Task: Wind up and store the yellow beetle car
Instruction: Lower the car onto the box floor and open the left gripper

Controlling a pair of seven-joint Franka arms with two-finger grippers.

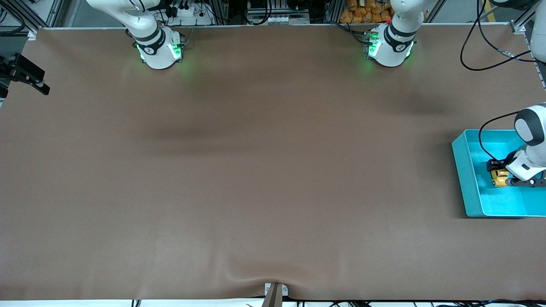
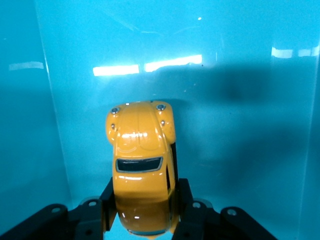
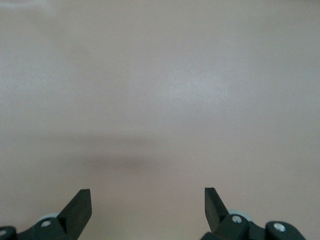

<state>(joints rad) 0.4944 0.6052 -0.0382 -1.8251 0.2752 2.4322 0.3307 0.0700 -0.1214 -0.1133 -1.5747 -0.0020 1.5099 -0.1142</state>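
The yellow beetle car point(image 1: 499, 176) is inside the teal bin point(image 1: 464, 179) at the left arm's end of the table. My left gripper point(image 1: 500, 178) reaches down into the bin and is shut on the car. In the left wrist view the black fingers point(image 2: 107, 201) press against both sides of the car point(image 2: 140, 160) at its rear half, over the bin's teal floor point(image 2: 240, 150). I cannot tell whether the car's wheels touch the floor. My right gripper point(image 3: 147, 194) is open and empty over bare brown table.
The bin holds nothing else that I can see. A black cable point(image 1: 484, 140) loops over the bin from the left arm. My black right gripper point(image 1: 26, 74) juts over the table edge at the right arm's end.
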